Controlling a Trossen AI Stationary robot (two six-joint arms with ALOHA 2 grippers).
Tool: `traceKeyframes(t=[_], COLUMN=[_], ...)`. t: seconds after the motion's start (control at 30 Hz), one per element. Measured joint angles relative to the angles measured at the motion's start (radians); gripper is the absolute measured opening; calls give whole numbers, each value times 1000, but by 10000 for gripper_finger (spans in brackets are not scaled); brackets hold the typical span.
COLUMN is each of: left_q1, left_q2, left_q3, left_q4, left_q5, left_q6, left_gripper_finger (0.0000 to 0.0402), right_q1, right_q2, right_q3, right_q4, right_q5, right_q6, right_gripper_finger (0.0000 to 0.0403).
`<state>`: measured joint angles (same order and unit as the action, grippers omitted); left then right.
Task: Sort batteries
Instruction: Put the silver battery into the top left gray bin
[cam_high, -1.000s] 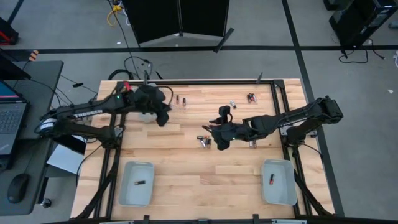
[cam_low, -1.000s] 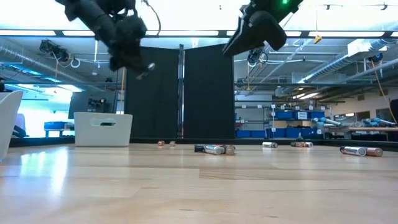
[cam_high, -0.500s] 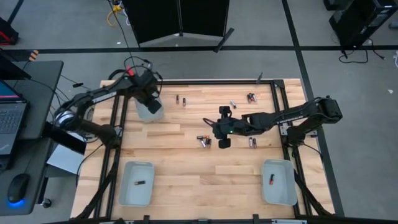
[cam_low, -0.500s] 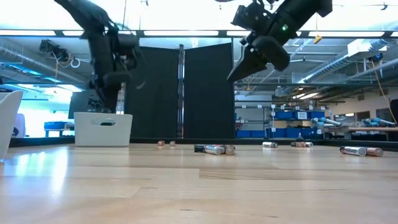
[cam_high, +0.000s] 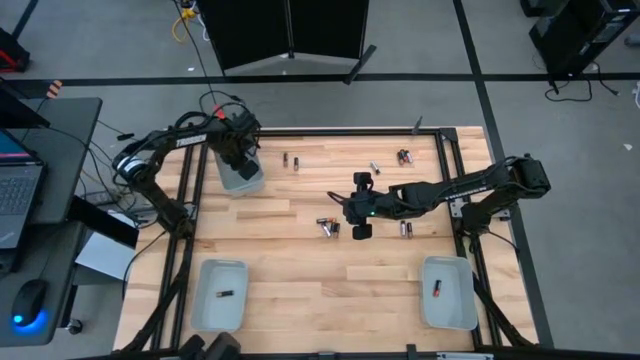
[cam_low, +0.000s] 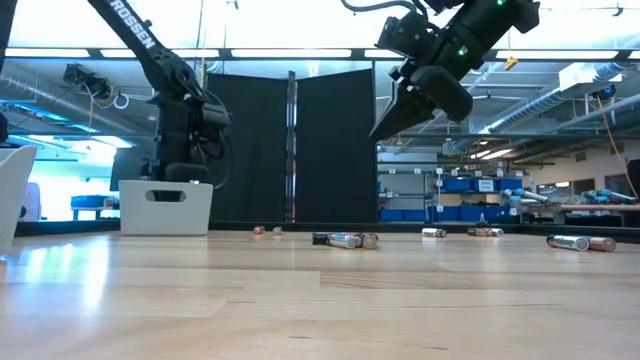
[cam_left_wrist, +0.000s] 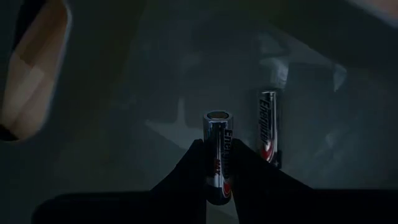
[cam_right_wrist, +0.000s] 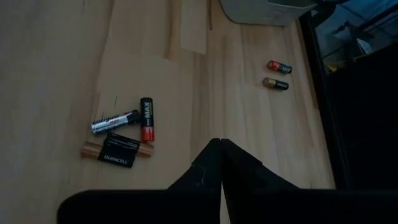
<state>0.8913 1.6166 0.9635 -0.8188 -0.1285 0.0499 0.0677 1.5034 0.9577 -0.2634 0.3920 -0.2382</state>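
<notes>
Batteries lie scattered on the wooden table: a cluster mid-table, a pair farther off, and others toward the far edge. My left gripper points down into the pale grey tray at the far left and is shut on a silver battery. Another silver battery lies on that tray's floor. My right gripper hangs shut and empty above the table, just right of the cluster. My left gripper pinches the silver battery's lower half between its two fingers. The fingers come from above, pointing down, and the battery lies along them. Its free end sticks out past the fingertips toward the tray floor; whether it touches the floor, I cannot tell.
Two more pale grey trays stand near the front edge, one at the left and one at the right, each with a battery inside. A black frame runs round the table. A bare stretch of wood lies between the two front trays.
My left gripper has swung toward the table's far-left corner and down over the tray there, tipping until it points straight down, with the silver battery still in its fingers. My right gripper has sunk a little above the middle cluster.
</notes>
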Motion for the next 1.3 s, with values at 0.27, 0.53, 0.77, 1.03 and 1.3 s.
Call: traceKeyframes(t=[0.27,0.53,0.77,1.03,1.3], left_q1=[0,-2,-3,-59,-192], left_q2=[37,49,41,-91,-338], left_q3=[3,3,3,-3,-93], left_q4=[-3,-4,-10,25,258], left_q5=[-4,-2,0,1,2], left_q6=[21,29,39,46,-8], left_gripper_finger=[48,76,134,139,140], right_q1=[0,0,0,0,0], right_q2=[0,0,0,0,0], right_q3=[0,0,0,0,-36], right_q4=[0,0,0,10,93], right_q5=[0,0,0,0,-27], right_q6=[-6,-12,-16,40,137], right_gripper_finger=[9,12,12,12,11])
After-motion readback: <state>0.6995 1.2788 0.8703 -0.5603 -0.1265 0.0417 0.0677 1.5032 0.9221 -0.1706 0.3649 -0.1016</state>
